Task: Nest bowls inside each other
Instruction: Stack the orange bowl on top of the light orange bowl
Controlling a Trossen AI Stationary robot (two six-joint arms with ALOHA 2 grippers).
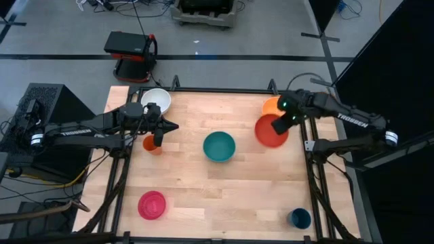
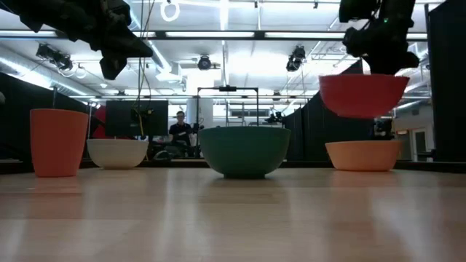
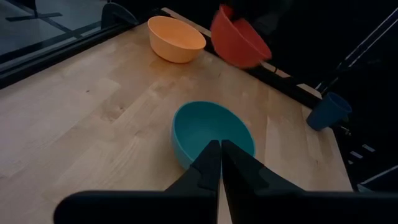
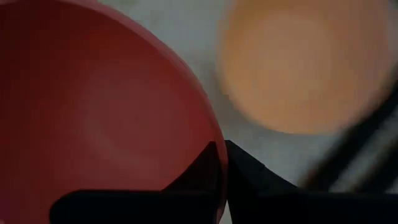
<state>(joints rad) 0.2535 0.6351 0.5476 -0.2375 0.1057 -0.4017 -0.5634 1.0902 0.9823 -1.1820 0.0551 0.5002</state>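
My right gripper is shut on a red-orange bowl and holds it in the air at the far right, just nearer than the light orange bowl, which stands on its base. The teal bowl stands at the centre, the white bowl at the far left, and the magenta-pink bowl at the near left. My left gripper hovers shut above the table's left side, holding nothing. My right gripper pinches the red-orange bowl's rim, one finger inside the bowl and one outside. The fingers come from above, pointing steeply down. The bowl hangs clear of the table, mouth up and about level, higher than the light orange bowl.
A small narrow orange cup stands just below my left gripper. A small dark blue cup stands at the near right corner. A black frame runs round the table. A person sits far off in the room behind.
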